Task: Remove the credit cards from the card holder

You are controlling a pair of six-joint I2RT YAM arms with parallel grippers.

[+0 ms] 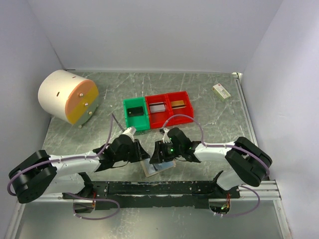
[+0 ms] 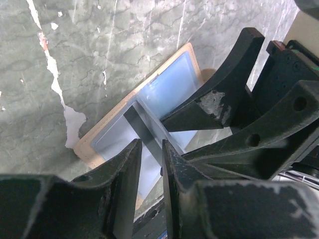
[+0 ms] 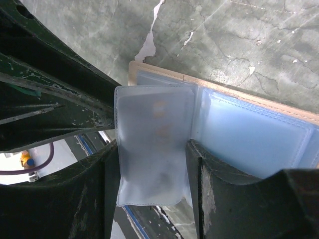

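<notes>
card holder [image 1: 152, 169] mostly hidden, its pocket leaf [image 3: 149, 114] between the right hand's fingers, left hand nearly shut, marbled tabletop [image 1: 219, 114], white walls [image 1: 149, 30]

Fixed overhead camera looks down from above the near edge across the whole worktop [image 1: 199, 89]; both wrist cameras peer close, from opposite sides, at the open card holder [image 1: 155, 168] near that edge.
</notes>
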